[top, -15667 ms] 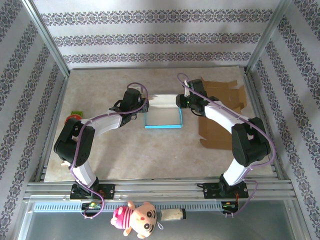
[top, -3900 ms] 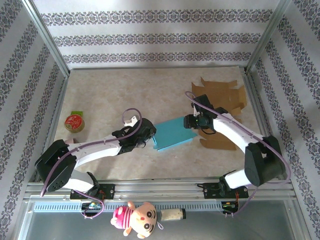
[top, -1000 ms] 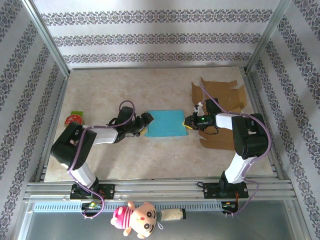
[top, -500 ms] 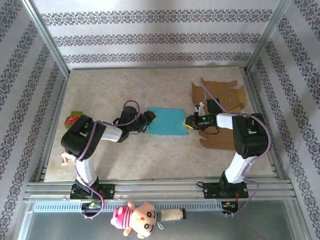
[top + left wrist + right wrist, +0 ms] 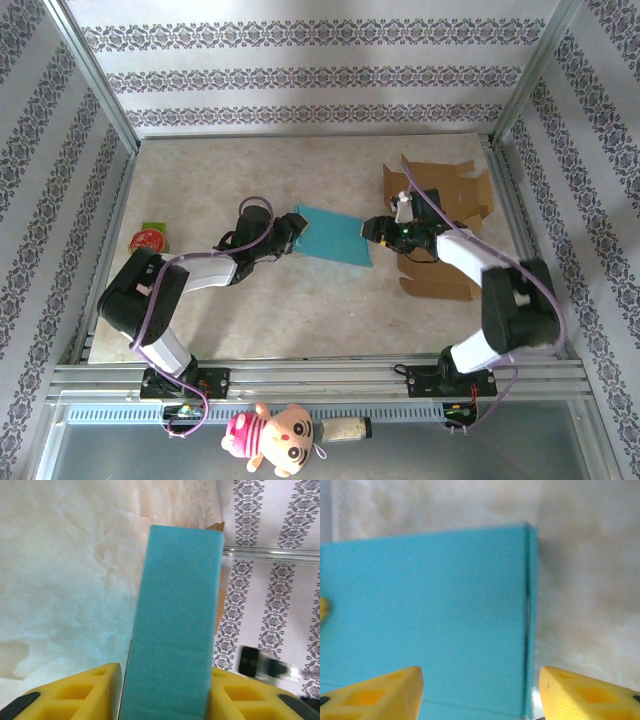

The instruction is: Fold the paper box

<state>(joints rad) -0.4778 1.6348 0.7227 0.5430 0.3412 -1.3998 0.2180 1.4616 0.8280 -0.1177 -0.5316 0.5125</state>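
I am clamping my left gripper [image 5: 165, 685] on the paper box [image 5: 332, 237] end; my right gripper [image 5: 481, 682] is opening at the opposite end.

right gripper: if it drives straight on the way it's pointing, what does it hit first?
The teal paper box. Its face lies directly ahead of the open right gripper, probably close, though depth is hard to judge.

Near end of paper box [image 5: 172, 625] — cut off below.
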